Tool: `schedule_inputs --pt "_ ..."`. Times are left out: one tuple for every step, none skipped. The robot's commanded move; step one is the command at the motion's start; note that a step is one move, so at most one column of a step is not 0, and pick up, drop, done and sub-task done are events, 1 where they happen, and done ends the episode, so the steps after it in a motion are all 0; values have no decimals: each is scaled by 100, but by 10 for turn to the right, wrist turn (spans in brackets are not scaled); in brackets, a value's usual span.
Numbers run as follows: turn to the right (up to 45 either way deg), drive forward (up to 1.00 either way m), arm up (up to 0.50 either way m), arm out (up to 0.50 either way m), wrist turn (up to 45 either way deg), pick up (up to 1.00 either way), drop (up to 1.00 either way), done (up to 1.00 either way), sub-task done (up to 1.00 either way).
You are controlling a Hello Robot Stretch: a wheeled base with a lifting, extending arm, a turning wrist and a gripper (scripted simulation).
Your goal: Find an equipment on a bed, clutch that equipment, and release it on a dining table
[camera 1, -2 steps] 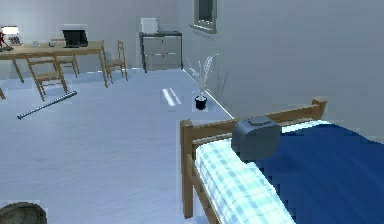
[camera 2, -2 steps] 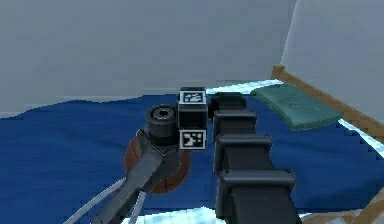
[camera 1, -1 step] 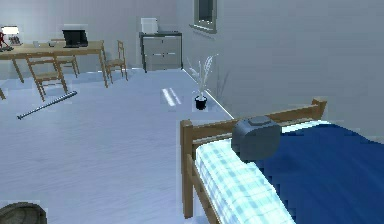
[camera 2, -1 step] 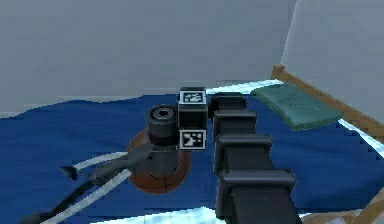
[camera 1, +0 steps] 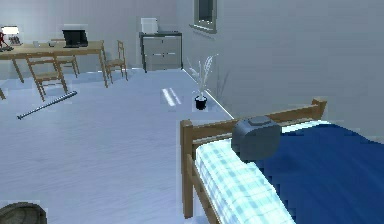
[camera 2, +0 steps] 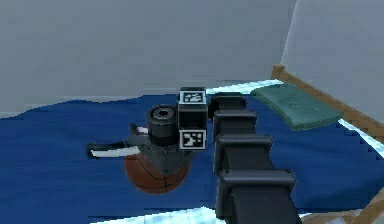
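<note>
On the bed's blue blanket [camera 2: 60, 130] in the arm side view lies an orange-brown ball with dark seams [camera 2: 152, 179], like a basketball. The dark arm [camera 2: 245, 165] rises from the bottom edge, with two white marker squares [camera 2: 192, 117] at its far end. The gripper [camera 2: 112, 152] is at the ball, its dark body just above it and its thin fingers pointing left. I cannot tell whether it holds anything. Far off at the forward view's upper left stands a wooden dining table [camera 1: 50, 50] with a laptop [camera 1: 74, 38] on it.
A green pillow [camera 2: 300, 105] lies by the wooden bed frame [camera 2: 335, 95]. In the forward view the bed [camera 1: 300, 170] has a bulky dark grey object on it. Chairs [camera 1: 45, 72] ring the table. A long dark stick [camera 1: 45, 104] lies on the floor, and a potted plant [camera 1: 202, 98] and a cabinet [camera 1: 160, 50] stand by the wall.
</note>
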Motion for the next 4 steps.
schedule_inputs --pt "0 0 0 0 210 0 0 0 0" --pt "0 0 -20 0 0 0 0 0 0" --pt "0 0 0 0 0 100 0 0 0" --pt "0 0 10 0 0 0 0 0 0"
